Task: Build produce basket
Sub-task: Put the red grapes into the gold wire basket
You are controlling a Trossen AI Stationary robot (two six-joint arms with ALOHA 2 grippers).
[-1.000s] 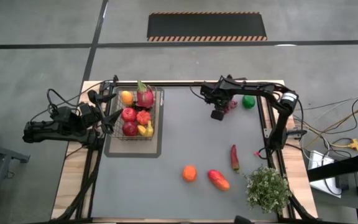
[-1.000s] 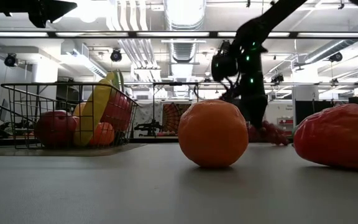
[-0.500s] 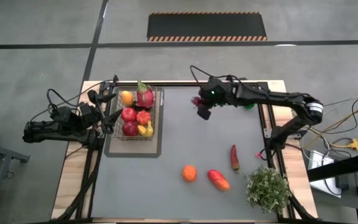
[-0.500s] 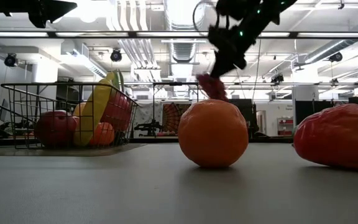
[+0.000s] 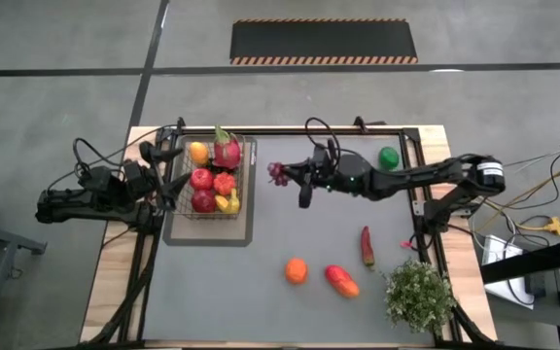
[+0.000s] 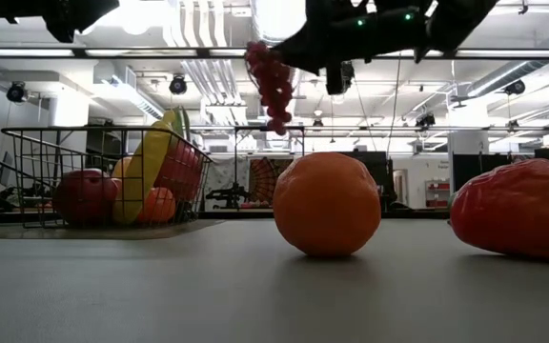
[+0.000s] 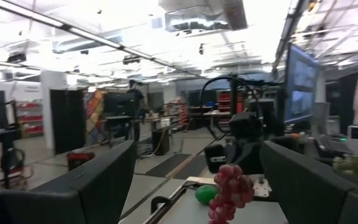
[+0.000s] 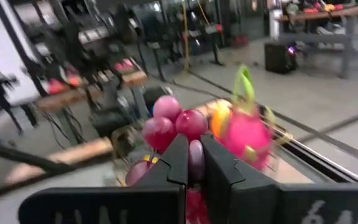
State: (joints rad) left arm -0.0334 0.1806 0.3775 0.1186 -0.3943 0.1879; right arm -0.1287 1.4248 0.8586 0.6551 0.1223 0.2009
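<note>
My right gripper [image 5: 288,175] is out over the table's middle, just right of the basket [image 5: 244,194], shut on the purple grapes [image 5: 277,173]. The low view shows the grapes [image 6: 273,88] high above the table. The dark wire basket stands on a flat grey tray [image 5: 207,234] and holds a pink dragon fruit [image 5: 226,151], an orange, red apples and a banana. My left gripper [image 5: 170,185] waits open at the basket's left side. An orange [image 5: 297,270], a mango [image 5: 341,281], a red chilli [image 5: 367,245] and a green lime [image 5: 389,157] lie on the table. My right gripper pinches the grape bunch between its two fingers [image 8: 178,163], at the bunch's upper end [image 8: 195,157]. The fingers reach level from the table's right side, pointing left. The bunch is lifted clear and hangs below the fingertips [image 6: 276,100].
A bushy potted plant [image 5: 418,295] stands at the table's near right corner. The orange [image 6: 327,204] and the mango [image 6: 522,210] sit close to the near edge. Open grey table surface lies between the basket and the right arm.
My right gripper has risen from the table near the lime with the grapes and swung far toward the table's left, toward the basket. The grapes have gone from lying on the table to hanging clear in the air.
</note>
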